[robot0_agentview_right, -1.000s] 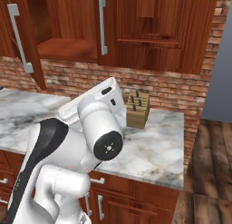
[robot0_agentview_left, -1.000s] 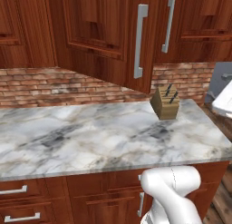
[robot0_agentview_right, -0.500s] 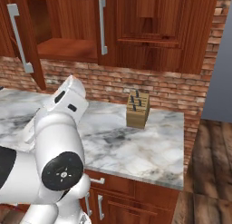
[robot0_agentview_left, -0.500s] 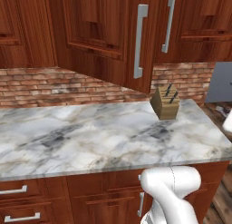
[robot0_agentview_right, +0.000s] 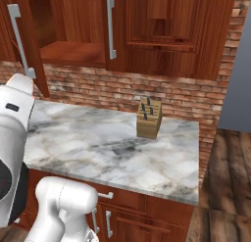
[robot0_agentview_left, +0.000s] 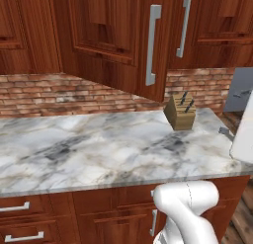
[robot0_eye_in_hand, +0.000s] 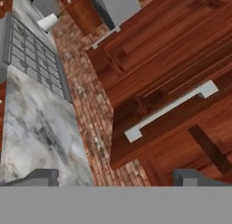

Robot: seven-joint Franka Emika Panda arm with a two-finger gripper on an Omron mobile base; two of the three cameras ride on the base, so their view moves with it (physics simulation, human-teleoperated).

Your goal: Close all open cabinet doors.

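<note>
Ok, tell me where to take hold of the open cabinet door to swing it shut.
Probably best not gripped: push the open cabinet door on its outer face beside the grey bar handle, coming from its left. That free edge juts out over the counter, farthest from the hinges. The gripper is open.

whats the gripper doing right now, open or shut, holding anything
Gripper: open, jaws spread wide with nothing between them, pointed toward an open cabinet door and its bar handle.
</note>
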